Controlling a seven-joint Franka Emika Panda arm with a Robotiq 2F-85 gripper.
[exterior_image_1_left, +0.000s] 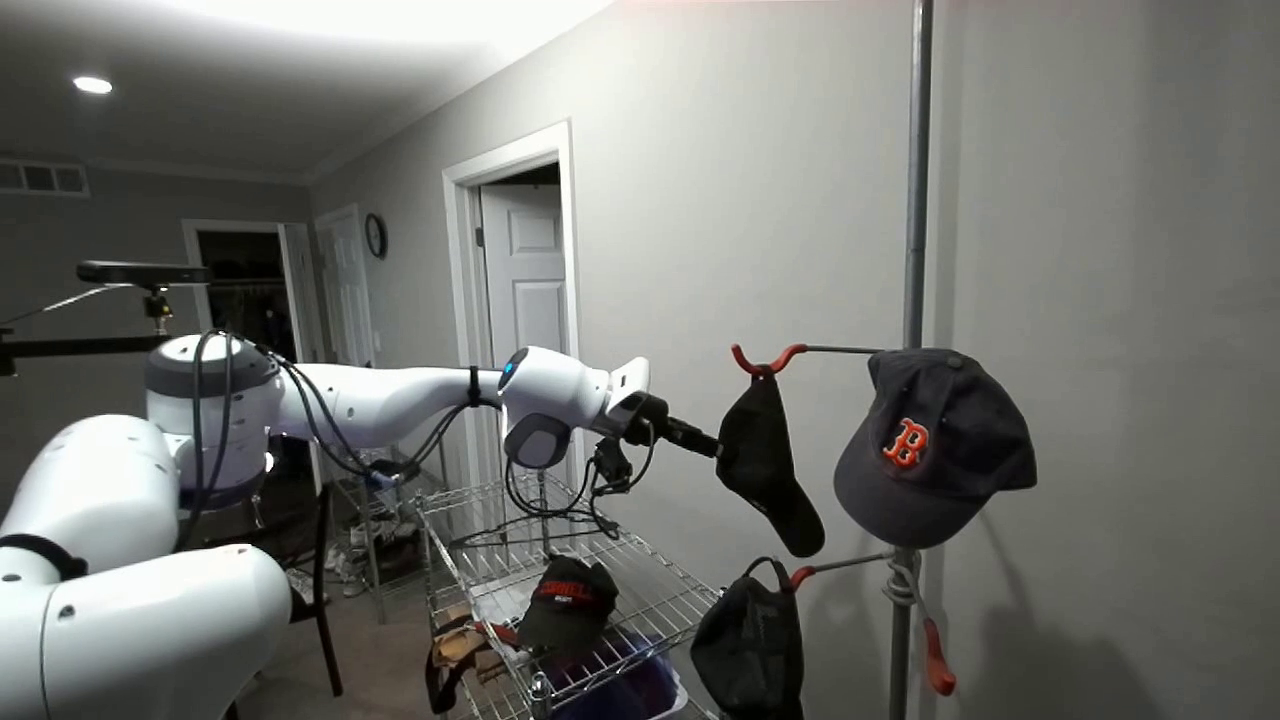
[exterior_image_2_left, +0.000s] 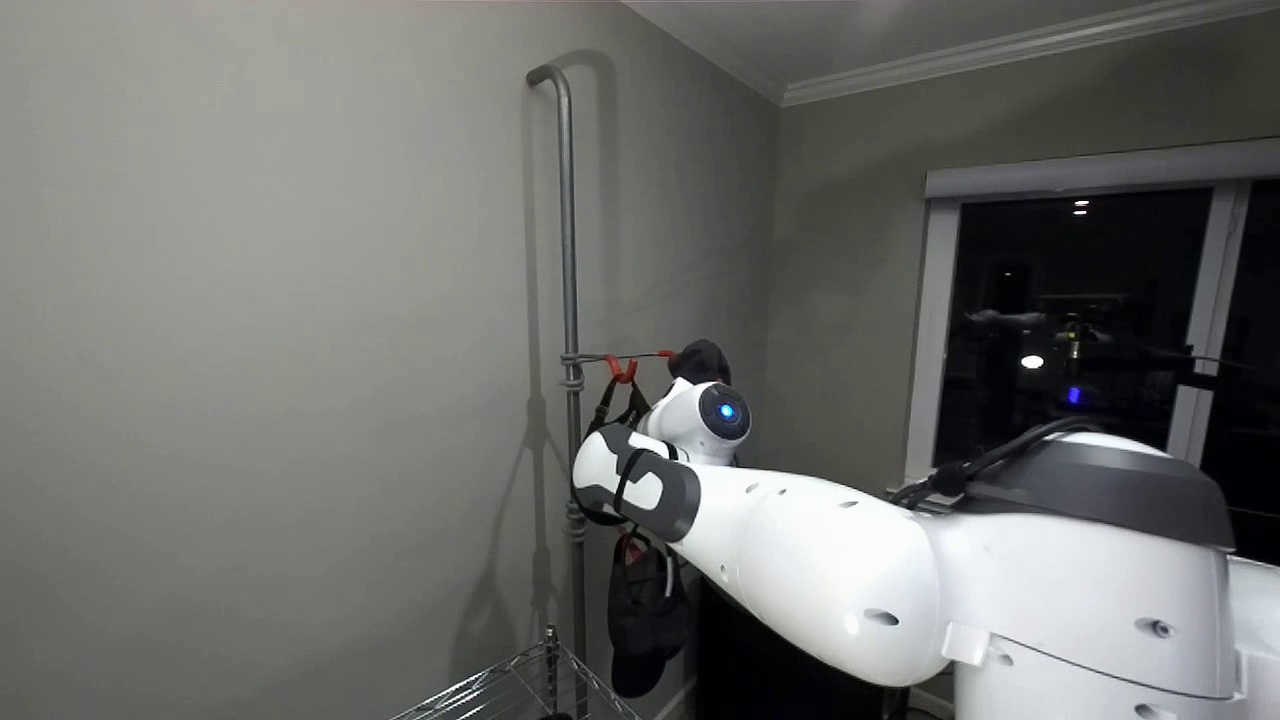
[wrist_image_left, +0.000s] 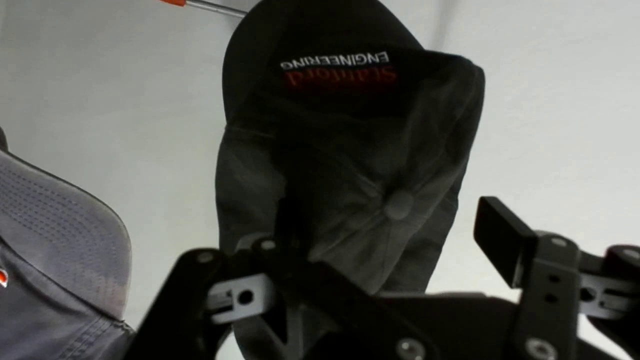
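Observation:
A black cap (exterior_image_1_left: 760, 455) hangs from a red-tipped hook (exterior_image_1_left: 768, 360) on a metal pole. In the wrist view the cap (wrist_image_left: 340, 130) shows upside-down "Stanford Engineering" lettering and its crown button. My gripper (exterior_image_1_left: 695, 437) is at the cap's crown in an exterior view. In the wrist view the gripper (wrist_image_left: 395, 232) is open, one finger over the cap and the other beside it against the wall. I cannot tell whether a finger touches the cloth. A navy cap with an orange B (exterior_image_1_left: 935, 450) hangs beside it; its brim (wrist_image_left: 65, 240) shows in the wrist view.
The metal pole (exterior_image_1_left: 916, 200) also shows in an exterior view (exterior_image_2_left: 569, 220). Another dark cap (exterior_image_1_left: 750, 645) hangs lower, also seen in an exterior view (exterior_image_2_left: 645, 620). A wire shelf (exterior_image_1_left: 660, 560) bears a Cornell cap (exterior_image_1_left: 568, 605). The wall stands close behind the hooks.

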